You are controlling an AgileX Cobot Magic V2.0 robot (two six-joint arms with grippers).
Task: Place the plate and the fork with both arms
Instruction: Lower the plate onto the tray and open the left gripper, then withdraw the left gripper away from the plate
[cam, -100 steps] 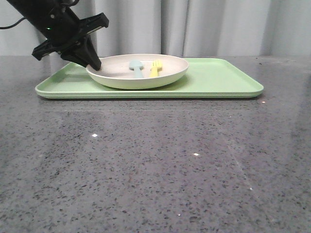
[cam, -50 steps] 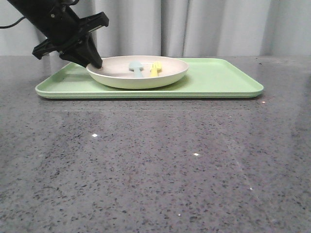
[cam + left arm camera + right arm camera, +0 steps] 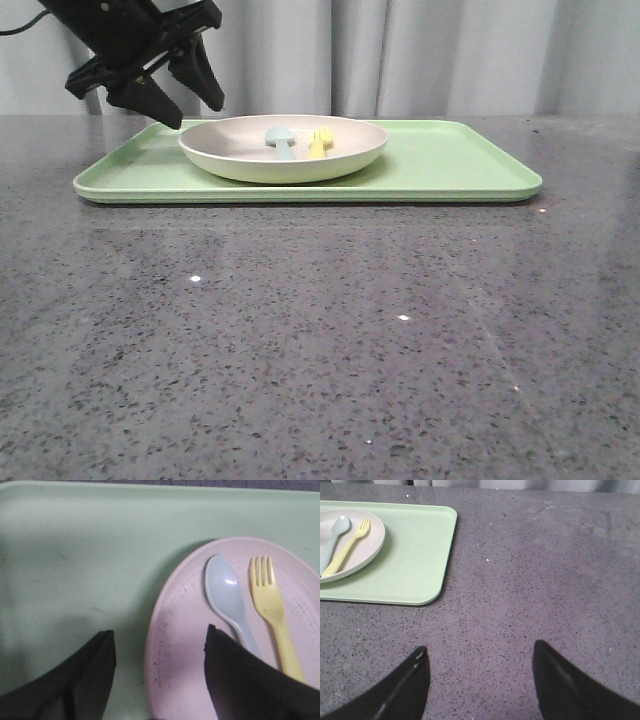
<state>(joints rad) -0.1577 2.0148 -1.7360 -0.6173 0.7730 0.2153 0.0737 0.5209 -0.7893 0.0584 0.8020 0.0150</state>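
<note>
The cream-white plate [image 3: 283, 148] rests on the light-green tray [image 3: 450, 165], on its left half. The yellow fork [image 3: 320, 141] lies in the plate beside a pale blue spoon [image 3: 281, 139]. My left gripper [image 3: 195, 105] is open and empty, lifted just above the plate's left rim. In the left wrist view the open left gripper [image 3: 159, 635] straddles the plate's rim [image 3: 160, 645], with the fork [image 3: 272, 610] and spoon [image 3: 227, 597] beyond. My right gripper [image 3: 477, 652] is open and empty over bare table, away from the tray [image 3: 415, 555]; it is out of the front view.
The grey speckled stone table [image 3: 320, 340] stretches in front of the tray. A pale curtain [image 3: 430, 55] hangs behind the table. The tray's right half [image 3: 460, 160] holds nothing.
My left gripper has let go of the plate's left rim, opened and risen above it. The plate has settled flat on the tray.
</note>
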